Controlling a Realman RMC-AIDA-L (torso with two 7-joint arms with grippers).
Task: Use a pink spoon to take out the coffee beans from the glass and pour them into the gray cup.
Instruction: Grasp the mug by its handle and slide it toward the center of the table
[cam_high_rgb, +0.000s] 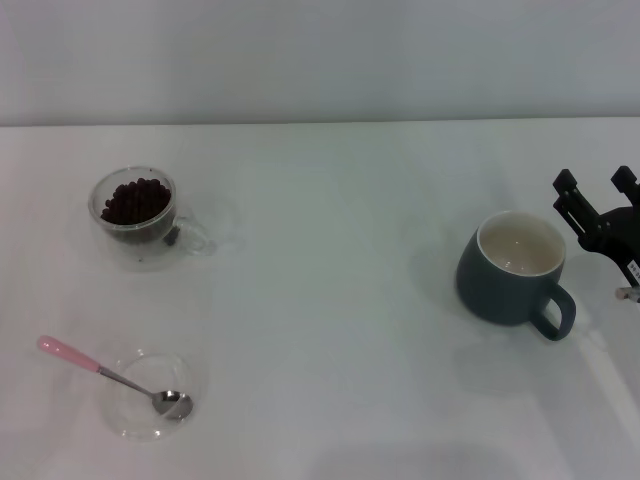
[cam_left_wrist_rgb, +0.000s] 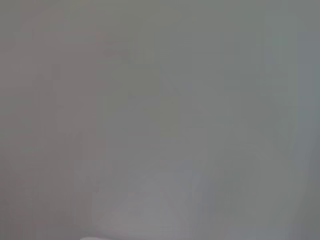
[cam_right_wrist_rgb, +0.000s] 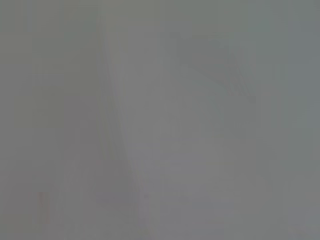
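Where the bench (cam_high_rgb: 330, 300) meets its right edge: the right end effector (cam_high_rgb: 596, 186) stands just beside the gray cup (cam_high_rgb: 510, 268), its 2 fingers spread apart, holding nothing.
Left end effector: out of sight in every view.
Gray cup: upright near the right edge, handle toward the near-right corner; cream inside.
Glass: (cam_high_rgb: 138, 216) near the left edge, toward the far side, holding the coffee beans (cam_high_rgb: 134, 202).
Pink spoon: (cam_high_rgb: 110, 375) near the near-left corner, bowl resting in a shallow clear dish (cam_high_rgb: 152, 393), pink handle sticking out past the rim.
Wrist views: blank gray.
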